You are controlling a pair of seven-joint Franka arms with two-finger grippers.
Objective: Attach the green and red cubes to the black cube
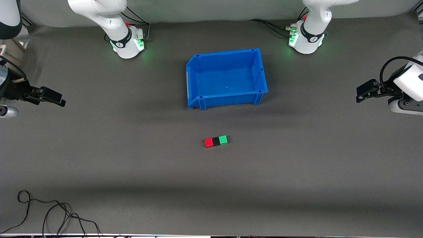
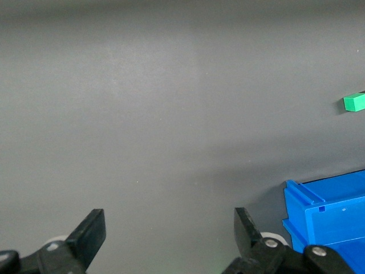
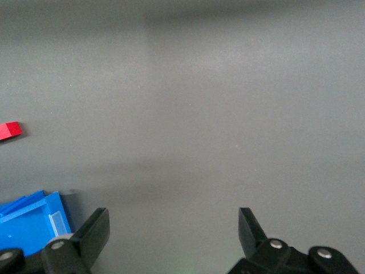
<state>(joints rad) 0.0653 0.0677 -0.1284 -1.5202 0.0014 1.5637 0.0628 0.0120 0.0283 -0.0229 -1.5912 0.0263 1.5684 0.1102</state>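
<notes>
The red cube [image 1: 208, 142], the black cube [image 1: 216, 141] and the green cube [image 1: 223, 139] lie in one touching row on the mat, the black one in the middle, nearer to the front camera than the bin. The green cube also shows in the left wrist view [image 2: 354, 102], the red cube in the right wrist view [image 3: 9, 131]. My left gripper [image 1: 360, 95] is open and empty over the left arm's end of the table [image 2: 170, 228]. My right gripper [image 1: 59, 100] is open and empty over the right arm's end [image 3: 174, 228]. The left arm waits; the right arm is moving slowly.
An empty blue bin [image 1: 227, 99] stands mid-table, farther from the front camera than the cubes; it shows in both wrist views [image 2: 328, 211] [image 3: 28, 220]. Loose black cables [image 1: 49, 211] lie at the front edge toward the right arm's end.
</notes>
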